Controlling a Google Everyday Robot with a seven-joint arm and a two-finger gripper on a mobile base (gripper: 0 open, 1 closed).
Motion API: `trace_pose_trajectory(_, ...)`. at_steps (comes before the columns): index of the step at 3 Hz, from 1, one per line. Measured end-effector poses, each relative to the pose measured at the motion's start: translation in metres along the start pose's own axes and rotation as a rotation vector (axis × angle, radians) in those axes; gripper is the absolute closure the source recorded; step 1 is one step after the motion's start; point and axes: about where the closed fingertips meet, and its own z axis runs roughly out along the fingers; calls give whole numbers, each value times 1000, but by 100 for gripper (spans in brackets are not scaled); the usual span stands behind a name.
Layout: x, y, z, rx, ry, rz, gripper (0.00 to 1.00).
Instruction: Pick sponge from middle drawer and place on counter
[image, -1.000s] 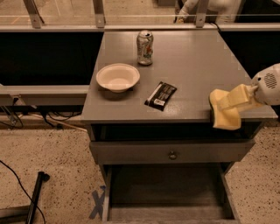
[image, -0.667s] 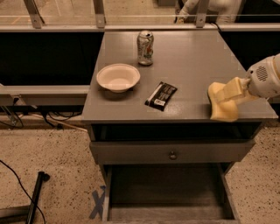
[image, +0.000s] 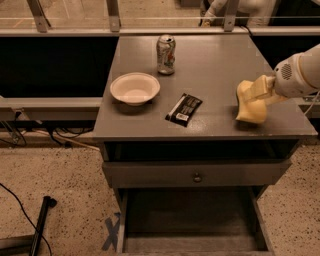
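My gripper (image: 256, 93) reaches in from the right on a white arm, over the right side of the counter (image: 210, 70). It is shut on the pale yellow sponge (image: 251, 109), which hangs bent below the cream fingers. The sponge's lower end is at or just above the counter top near the right front corner. The middle drawer (image: 122, 220) stands pulled open at the bottom of the view, and the part of its brown-grey floor that shows is bare.
A white bowl (image: 135, 88), a soda can (image: 166, 54) and a black snack packet (image: 184, 109) sit on the counter, left of the sponge. A grey front panel with a round knob (image: 197, 177) is above the open drawer. Cables and a black pole (image: 41, 222) lie on the floor at left.
My gripper has carried the sponge inward from the counter's front right edge, farther over the top. The bowl, can and packet have not moved.
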Motion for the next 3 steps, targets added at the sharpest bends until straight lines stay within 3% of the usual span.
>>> trace_pose_trajectory(2,16,12,16,1,29,19,100)
trace_pose_trajectory(3,15,11,18,3,25,18,82)
